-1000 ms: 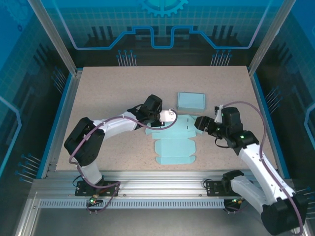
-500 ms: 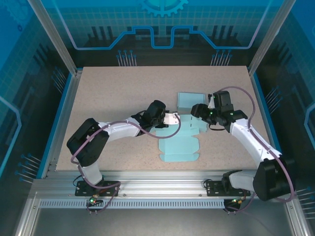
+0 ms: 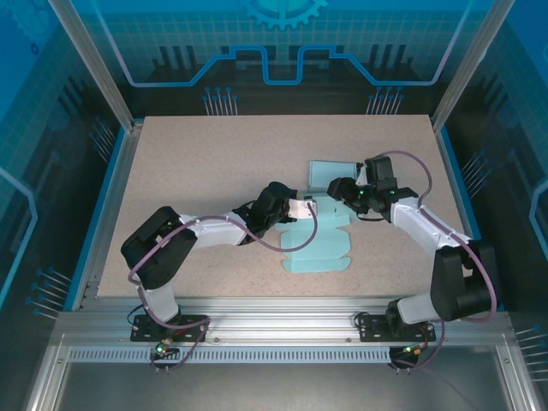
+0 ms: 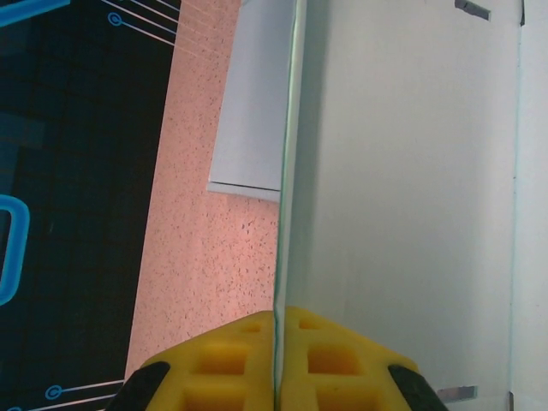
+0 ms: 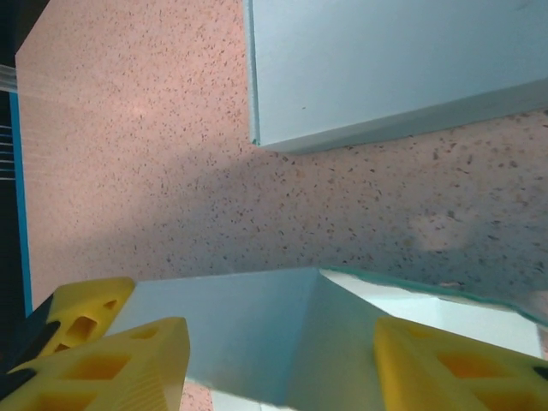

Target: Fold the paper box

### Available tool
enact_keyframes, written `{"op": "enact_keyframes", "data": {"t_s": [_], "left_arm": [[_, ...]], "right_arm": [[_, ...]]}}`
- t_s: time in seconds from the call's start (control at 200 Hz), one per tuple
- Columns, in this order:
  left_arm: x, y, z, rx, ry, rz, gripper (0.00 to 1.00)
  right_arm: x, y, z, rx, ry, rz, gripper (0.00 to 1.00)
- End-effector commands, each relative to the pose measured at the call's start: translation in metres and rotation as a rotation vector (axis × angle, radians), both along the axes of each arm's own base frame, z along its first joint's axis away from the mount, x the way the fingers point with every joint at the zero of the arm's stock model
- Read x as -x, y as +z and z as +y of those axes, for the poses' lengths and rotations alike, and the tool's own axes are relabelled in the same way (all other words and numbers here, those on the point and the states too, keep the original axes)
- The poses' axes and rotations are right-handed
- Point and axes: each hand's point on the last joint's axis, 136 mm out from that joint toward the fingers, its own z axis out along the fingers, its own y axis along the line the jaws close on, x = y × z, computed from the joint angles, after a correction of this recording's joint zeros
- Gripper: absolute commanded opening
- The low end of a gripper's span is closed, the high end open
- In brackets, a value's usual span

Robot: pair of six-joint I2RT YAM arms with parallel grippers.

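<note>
1. Swinging in from the right, the right gripper has reached the far flap of the paper box blank
2. Mid-table, the blank is partly folded; the left gripper is pinched on an upright panel, likely anchoring it
3. Right fingers stand apart astride a raised panel, probably to crease it
4. Another folded box lies just beyond

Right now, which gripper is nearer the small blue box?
Right. The right gripper is just before the small blue box; the left gripper, shut on the partly folded blank, lies off its corner.

Speckled beige table inside blue-lit, aluminium-framed enclosure
</note>
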Motion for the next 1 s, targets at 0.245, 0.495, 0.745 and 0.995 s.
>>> {"op": "enact_keyframes", "data": {"t_s": [0.245,0.495,0.745,0.995], "left_arm": [[0.0,-0.002,-0.013,0.026,-0.005,-0.057,0.05],[0.002,-0.003,-0.02,0.066,-0.014,-0.102,0.06],[0.002,-0.007,-0.024,0.04,-0.008,-0.117,0.07],[-0.001,-0.007,-0.018,0.017,0.009,-0.147,0.07]], "right_arm": [[-0.008,-0.002,0.012,-0.113,0.019,-0.01,0.41],[0.0,0.003,0.008,-0.169,0.011,-0.052,0.31],[-0.001,-0.003,0.013,-0.204,0.025,-0.026,0.27],[0.035,0.006,-0.014,-0.043,-0.001,-0.04,0.42]]}}
